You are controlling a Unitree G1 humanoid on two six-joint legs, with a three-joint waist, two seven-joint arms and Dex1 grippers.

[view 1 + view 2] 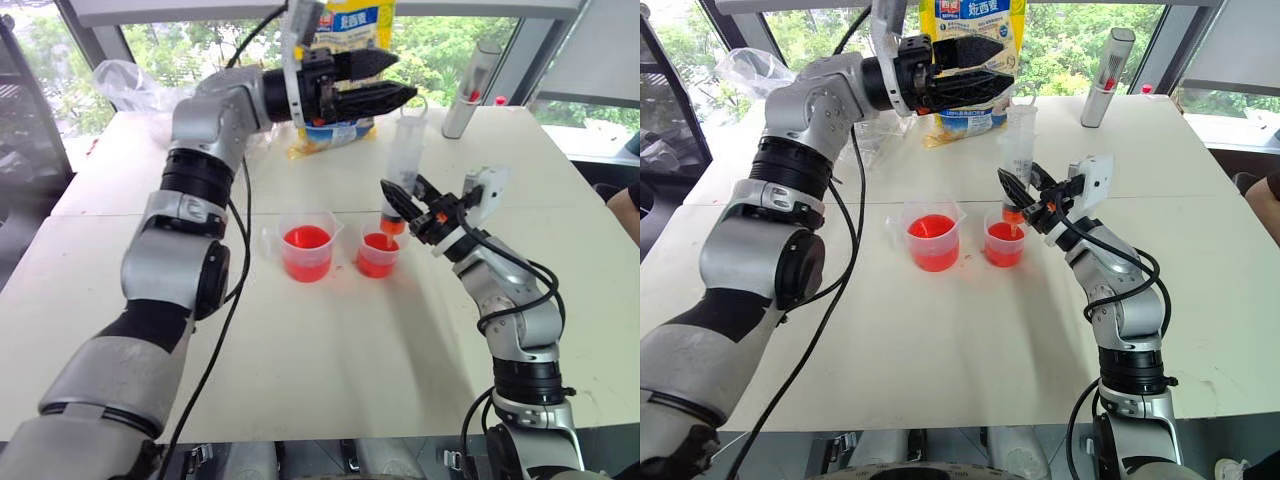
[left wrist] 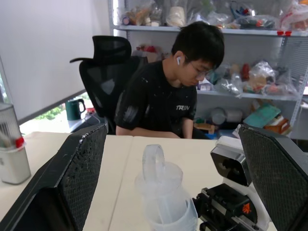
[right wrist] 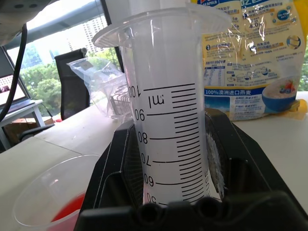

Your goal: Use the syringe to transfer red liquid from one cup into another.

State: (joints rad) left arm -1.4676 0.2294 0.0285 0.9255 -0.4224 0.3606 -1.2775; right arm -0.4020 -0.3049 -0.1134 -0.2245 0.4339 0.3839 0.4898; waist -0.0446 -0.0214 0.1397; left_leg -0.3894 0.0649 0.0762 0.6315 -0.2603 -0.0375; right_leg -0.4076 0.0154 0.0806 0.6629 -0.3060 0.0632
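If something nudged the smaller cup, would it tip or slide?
The smaller cup looks like thin clear plastic, so probably light and apt to slide. The red liquid steadies it somewhat, but a knock from the syringe would likely spill it.

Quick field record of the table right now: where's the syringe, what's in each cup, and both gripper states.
syringe: upright, tip over the smaller cup, barrel clamped low
right gripper: shut on the syringe
left gripper: open, above the syringe's plunger top
smaller cup: red liquid inside
handled beaker: red liquid inside, beside the smaller cup on the robot's left
grey bottle: standing at the table's far edge
cereal bag: behind the left gripper
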